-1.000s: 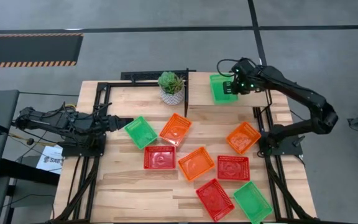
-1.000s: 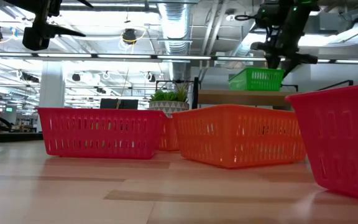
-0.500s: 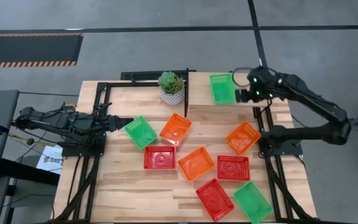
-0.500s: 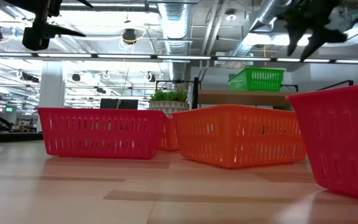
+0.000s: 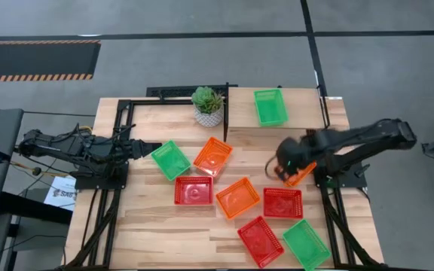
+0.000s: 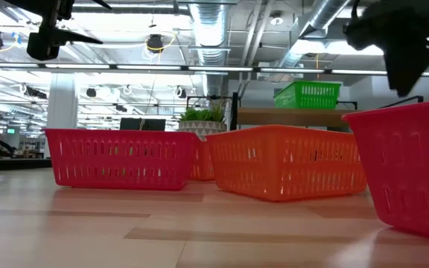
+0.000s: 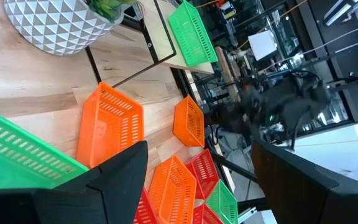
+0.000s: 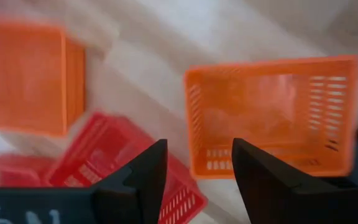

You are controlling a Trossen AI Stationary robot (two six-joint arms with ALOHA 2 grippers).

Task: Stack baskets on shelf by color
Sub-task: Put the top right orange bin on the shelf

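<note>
One green basket [image 5: 270,107] stands on the shelf [image 5: 239,113] at the far right, also seen in the low view [image 6: 307,94]. Several red, orange and green baskets lie on the tabletop. My right gripper [image 5: 283,163] hangs open, pointing down, above the orange basket [image 8: 272,118] near the table's right edge. Its fingers [image 8: 143,180] are over the basket's edge and touch nothing. In the high view that basket [image 5: 304,175] is mostly hidden by the arm. My left gripper [image 7: 197,168] waits open at the table's left side [image 5: 153,148], beside a green basket [image 5: 171,159].
A potted plant [image 5: 208,105] stands left of the shelf. Beside the right gripper lie a red basket [image 5: 282,202] and an orange one [image 5: 238,197]. Near the front edge sit a red basket [image 5: 260,241] and a green one [image 5: 305,244].
My right gripper has let go of the green basket, which stays on the shelf. It has swung toward the table's near edge and a little down, rolling as it went, and now hangs over the orange basket at the right.
</note>
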